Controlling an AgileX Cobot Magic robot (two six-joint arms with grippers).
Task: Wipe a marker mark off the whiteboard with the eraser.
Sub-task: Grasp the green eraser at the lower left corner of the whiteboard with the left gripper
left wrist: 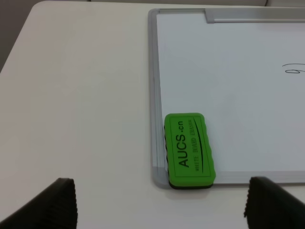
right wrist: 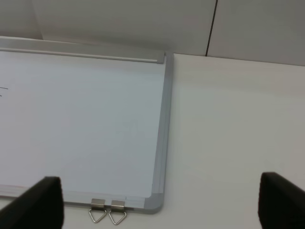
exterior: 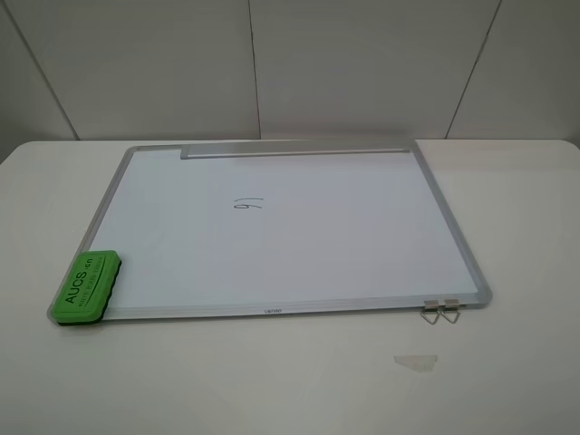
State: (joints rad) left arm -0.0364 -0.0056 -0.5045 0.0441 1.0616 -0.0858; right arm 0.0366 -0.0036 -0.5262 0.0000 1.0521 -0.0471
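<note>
Resting on the whiteboard [exterior: 362,245] corner, the eraser [exterior: 85,286] lies flat.

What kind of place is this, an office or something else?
Probably a lab or office test bench: a white table against bare wall panels, with a whiteboard lying flat and a green eraser on its corner.

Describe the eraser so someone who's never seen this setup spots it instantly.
Start at the large whiteboard lying flat on the table. On its near left corner in the high view sits the eraser, overlapping the frame. It is a bright green rounded block lettered "AUCS", unlike the thin black marker mark mid-board or the small silver clips at the near right corner.
</note>
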